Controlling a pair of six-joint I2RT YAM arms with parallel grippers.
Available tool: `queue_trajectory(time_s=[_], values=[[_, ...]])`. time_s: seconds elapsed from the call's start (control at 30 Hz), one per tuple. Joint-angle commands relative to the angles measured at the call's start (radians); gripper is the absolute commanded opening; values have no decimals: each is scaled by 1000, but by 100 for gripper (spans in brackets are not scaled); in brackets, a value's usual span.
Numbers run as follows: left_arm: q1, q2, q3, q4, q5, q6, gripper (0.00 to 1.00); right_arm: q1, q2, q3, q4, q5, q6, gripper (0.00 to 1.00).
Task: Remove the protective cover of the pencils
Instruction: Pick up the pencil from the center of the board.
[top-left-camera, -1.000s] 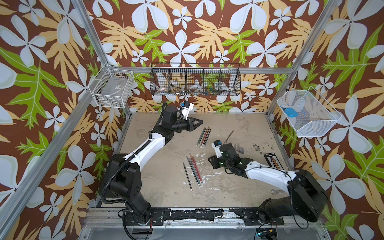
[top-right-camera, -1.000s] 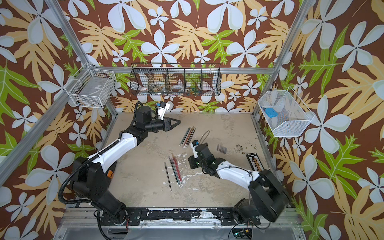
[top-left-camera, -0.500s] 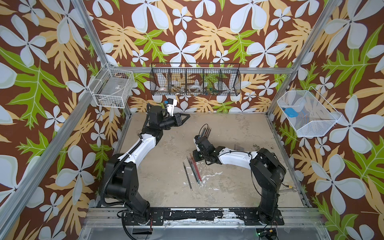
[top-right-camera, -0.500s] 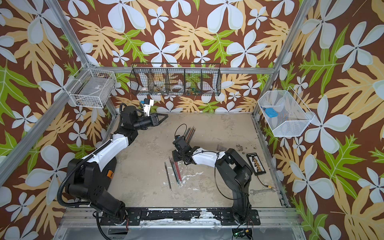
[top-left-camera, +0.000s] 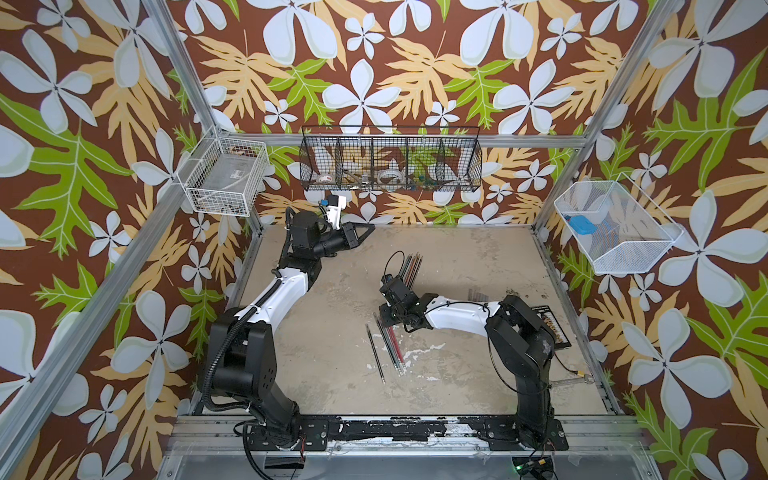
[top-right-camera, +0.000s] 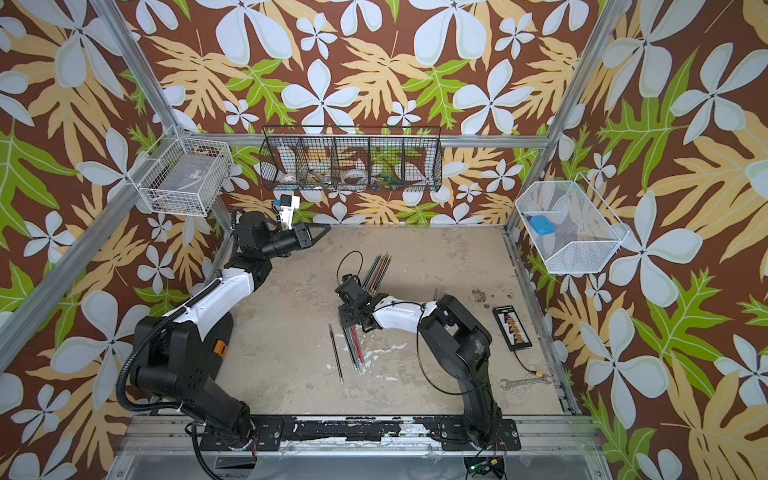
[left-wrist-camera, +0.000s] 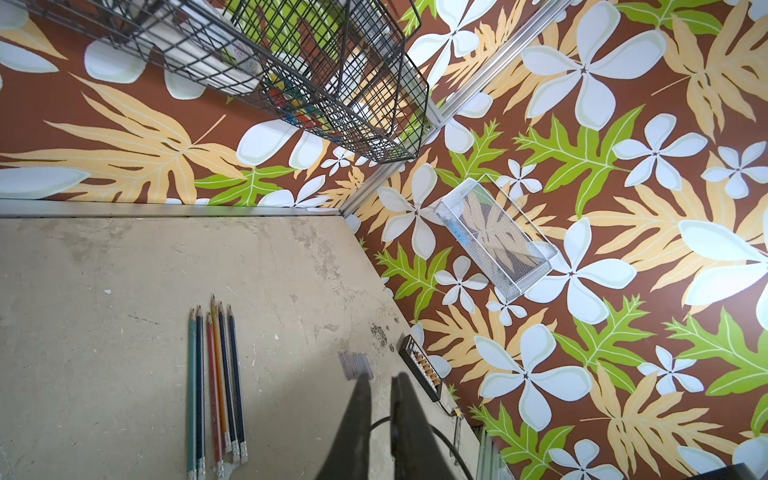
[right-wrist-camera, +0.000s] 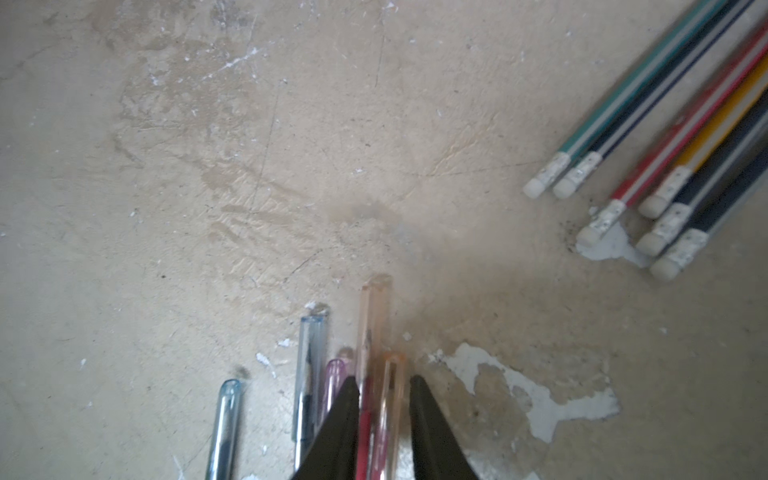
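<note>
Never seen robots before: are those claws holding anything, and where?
Left gripper: nothing. Right gripper straddles two pencils at their capped tips; whether it grips cannot be told.

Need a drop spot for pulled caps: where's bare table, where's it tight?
Free: far-right corner, past uncapped pencils and loose caps; front strip between capped pencils and rail; patch between left arm and capped pencils. Crowded: right end effector over capped pencils; black card, wrench along the right edge.

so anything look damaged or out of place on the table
Mainly the table itself: its beige coating has flaked away in white patches right beside the capped pencils. A stray wrench also lies near the table's right edge. Nothing looks spilled or broken.
</note>
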Motion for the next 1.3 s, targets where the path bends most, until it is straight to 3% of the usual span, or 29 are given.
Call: queue_trajectory(time_s=[0.0, 0.33, 0.5, 0.6, 0.73, 0.97, 1.13, 1.27], values=[[2, 0, -7, 58, 22, -16, 14, 0, 10, 4, -29, 33, 6, 25], [2, -2, -17, 83, 29, -33, 14, 0, -4, -43, -35, 72, 17, 23], [2, -2, -23, 92, 29, -41, 14, -8, -52, -102, -35, 100, 28, 19], [2, -2, -29, 105, 29, -48, 14, -77, -126, -208, 14, 41, 51, 10], [-2, -1, -41, 128, 29, -62, 13, -234, -312, -418, 113, -66, 79, 5], [-67, 13, -36, 133, 40, -60, 14, -384, -727, -651, 91, -24, 32, 8], [-174, 51, -14, 123, 72, -45, 14, -478, -1039, -741, 23, -12, 29, 8], [-295, 81, 17, 11, 37, 55, 14, -578, -1249, -773, -22, -32, 37, 7]])
